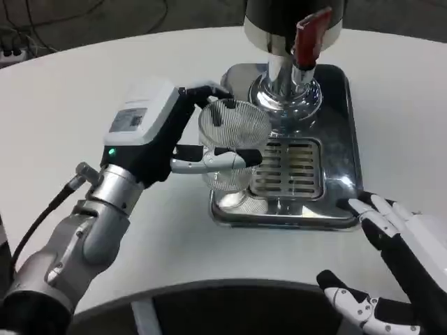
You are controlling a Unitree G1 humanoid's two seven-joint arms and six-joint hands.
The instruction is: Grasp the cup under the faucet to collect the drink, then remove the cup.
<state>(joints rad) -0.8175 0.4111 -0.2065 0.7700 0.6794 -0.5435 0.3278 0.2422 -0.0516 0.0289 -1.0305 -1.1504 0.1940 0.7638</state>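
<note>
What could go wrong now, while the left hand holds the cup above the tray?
The left hand grips the clear cup left of the grate, not under the red faucet lever, so drink may miss it. The cup is held in the air over the tray's rim and could catch or tip there.

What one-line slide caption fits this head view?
Left hand grips clear cup above dispenser tray; right hand open.

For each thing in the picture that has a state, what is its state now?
cup: upright, held by the left hand, in the air above the tray's left edge.
left hand: grips the cup.
right hand: fingers spread, holds nothing.
faucet lever: red; position unclear.
tray: flat on the table.
</note>
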